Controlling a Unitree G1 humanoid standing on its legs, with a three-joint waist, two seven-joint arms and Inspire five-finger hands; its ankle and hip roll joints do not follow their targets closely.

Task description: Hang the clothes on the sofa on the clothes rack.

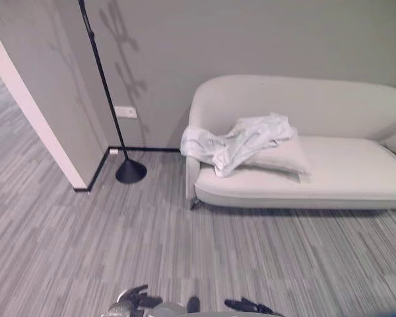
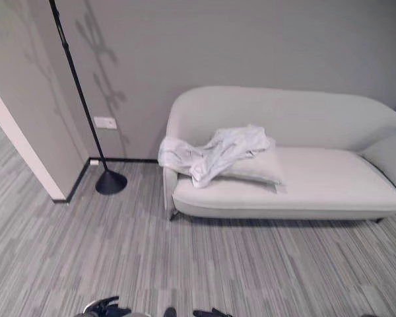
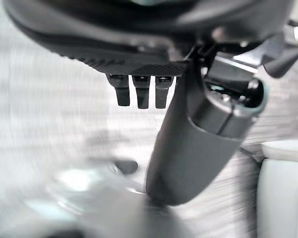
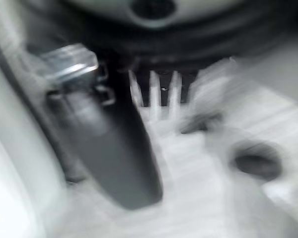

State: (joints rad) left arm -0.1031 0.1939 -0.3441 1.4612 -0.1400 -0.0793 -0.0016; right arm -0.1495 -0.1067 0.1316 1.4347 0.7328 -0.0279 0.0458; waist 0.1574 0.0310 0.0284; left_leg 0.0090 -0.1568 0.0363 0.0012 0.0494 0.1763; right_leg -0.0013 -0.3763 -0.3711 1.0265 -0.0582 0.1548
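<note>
A crumpled white garment lies over the left arm of the pale sofa and partly on a cushion. The clothes rack is a thin black pole on a round black base, standing by the wall left of the sofa. My left hand and right hand hang low at the near edge, far from both. In the left wrist view the fingers are straight and hold nothing. The right wrist view shows straight fingers over bare floor.
A wall corner juts out on the left, with a passage beyond it. A socket plate sits on the wall behind the rack. Grey striped carpet stretches between me and the sofa.
</note>
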